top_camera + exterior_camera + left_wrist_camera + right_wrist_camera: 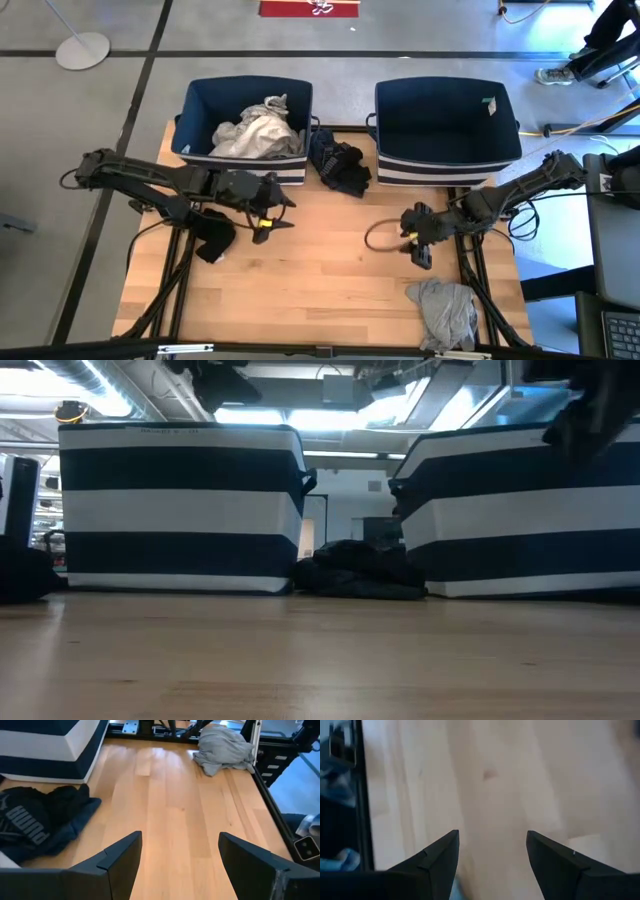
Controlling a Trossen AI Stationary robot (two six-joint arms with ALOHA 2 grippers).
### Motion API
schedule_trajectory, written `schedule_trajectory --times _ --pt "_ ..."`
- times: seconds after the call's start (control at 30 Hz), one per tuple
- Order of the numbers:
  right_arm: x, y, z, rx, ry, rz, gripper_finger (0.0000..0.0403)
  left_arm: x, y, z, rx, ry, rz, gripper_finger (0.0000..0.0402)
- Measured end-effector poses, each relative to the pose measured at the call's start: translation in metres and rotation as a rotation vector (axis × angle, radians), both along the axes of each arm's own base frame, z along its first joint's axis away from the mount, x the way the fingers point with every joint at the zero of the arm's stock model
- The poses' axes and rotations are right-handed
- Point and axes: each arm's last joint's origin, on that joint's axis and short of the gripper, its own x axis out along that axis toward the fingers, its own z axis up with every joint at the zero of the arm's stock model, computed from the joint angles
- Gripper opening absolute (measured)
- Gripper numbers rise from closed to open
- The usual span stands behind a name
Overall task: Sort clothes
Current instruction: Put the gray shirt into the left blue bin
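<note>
My left gripper [270, 205] hovers left of centre in the high view with its fingers spread and nothing between them; its wrist view shows only bare wood in the gap. My right gripper [415, 235] hangs right of centre, likewise released and empty, looking down at plain surface [330, 290].

The clothes lie in four places. A heap of pale garments [258, 130] fills the left bin [195, 105] at upper left, so I judge that bin is for light pieces. The right bin [445, 100] at upper right looks empty apart from a small tag, which suggests it is meant for darks. A black garment [338, 165] is slumped on the surface in the gap between the two bins, touching the left bin's front corner; in the low view it shows as a dark mound [360, 572] between the striped walls. Another dark piece [213, 237] lies under my left arm at centre left, and a grey garment [447, 312] is crumpled at the lower right edge, near my right arm.

Three pieces are still unsorted, I reckon. My open grippers suit a fresh pick: the grey garment is closest for my right, the dark piece for my left.
</note>
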Motion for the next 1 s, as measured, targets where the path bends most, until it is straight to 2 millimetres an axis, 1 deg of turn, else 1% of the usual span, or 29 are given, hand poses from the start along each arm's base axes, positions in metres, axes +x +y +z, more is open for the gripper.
schedule_trajectory --times 0.1,0.33,0.43,0.53,0.77,1.0 --pt "0.000 0.014 -0.007 0.009 0.047 0.009 0.0231 0.000 -0.004 -0.006 -0.008 -0.021 0.001 0.0253" --pt "-0.002 0.045 -0.027 0.036 0.179 -0.027 0.0231 0.001 -0.009 -0.029 -0.045 -0.029 0.009 0.0253" --pt "-0.006 0.055 -0.035 0.088 0.284 -0.052 0.0231 0.003 -0.009 -0.036 -0.060 -0.059 0.015 0.0253" --pt "-0.011 0.066 -0.040 0.135 0.353 -0.092 0.0231 0.002 -0.009 -0.044 -0.053 -0.074 0.012 0.0253" --pt "-0.025 0.087 -0.049 0.224 0.523 -0.197 0.0231 0.001 -0.007 -0.053 -0.021 -0.116 0.025 0.0253" --pt "-0.041 0.101 -0.051 0.283 0.667 -0.327 0.0231 0.001 -0.007 -0.055 -0.019 -0.125 0.023 0.0253"
